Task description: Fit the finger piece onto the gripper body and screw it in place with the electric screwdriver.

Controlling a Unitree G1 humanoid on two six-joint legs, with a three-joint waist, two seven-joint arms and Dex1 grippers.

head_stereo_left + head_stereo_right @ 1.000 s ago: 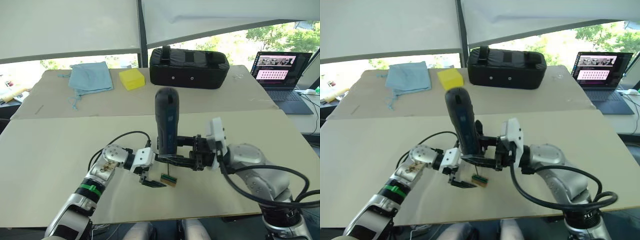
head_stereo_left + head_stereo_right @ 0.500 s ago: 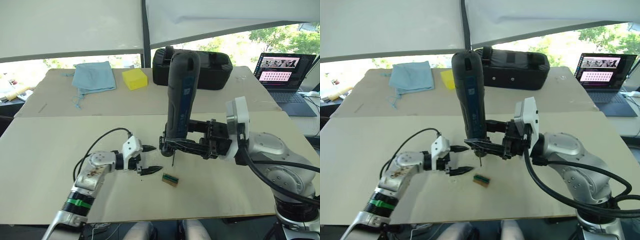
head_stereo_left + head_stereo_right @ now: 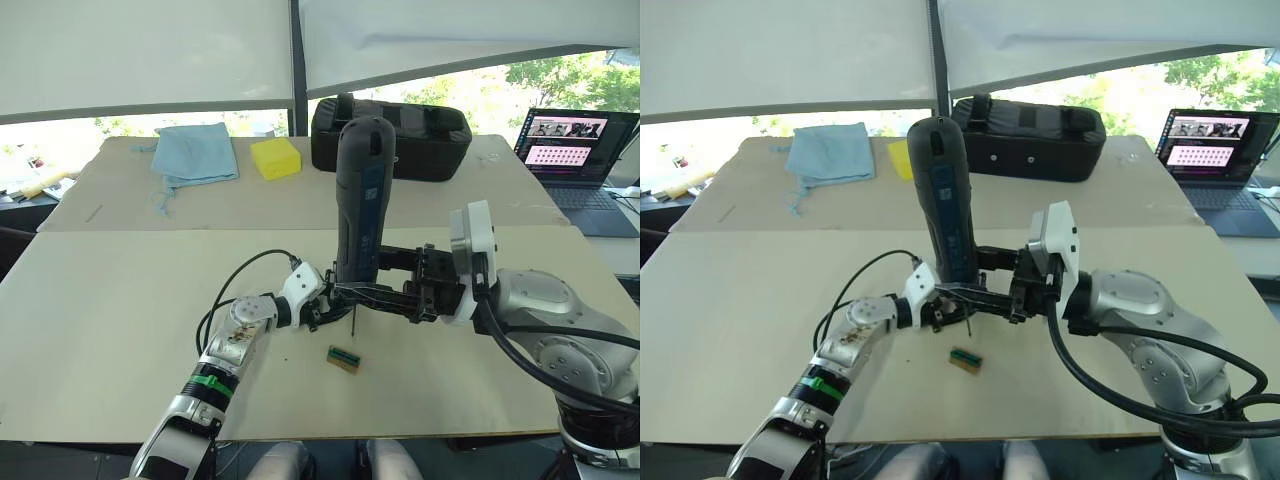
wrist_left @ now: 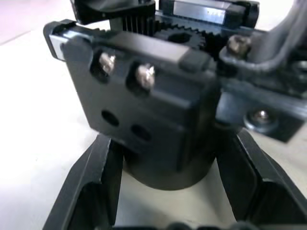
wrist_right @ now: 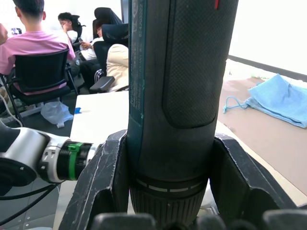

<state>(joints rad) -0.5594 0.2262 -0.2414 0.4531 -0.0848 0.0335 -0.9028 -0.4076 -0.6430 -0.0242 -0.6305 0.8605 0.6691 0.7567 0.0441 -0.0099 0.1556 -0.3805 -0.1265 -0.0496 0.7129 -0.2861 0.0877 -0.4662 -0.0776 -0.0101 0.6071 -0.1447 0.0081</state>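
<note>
The electric screwdriver (image 3: 360,200) stands upright over the near table, and my right gripper (image 3: 352,292) is shut on its lower end. Its thin bit (image 3: 352,322) points down. My left gripper (image 3: 322,312) reaches in from the left and is low over the table, below the screwdriver. In the left wrist view it is closing on the gripper body (image 4: 144,110), a black block with screws, a gear and a round base. One of the fingers (image 4: 91,187) presses against that base. The finger piece is hidden among the black parts.
A small green-and-brown block (image 3: 343,358) lies on the table just in front of the bit. On the far table are a black case (image 3: 392,135), a yellow block (image 3: 276,157), a blue cloth (image 3: 195,153) and a laptop (image 3: 577,145). People sit behind (image 5: 33,48).
The screwdriver rose from just above the small block. My left gripper swung right, low over the table, to the gripper body below the screwdriver. The camera also shifted.
</note>
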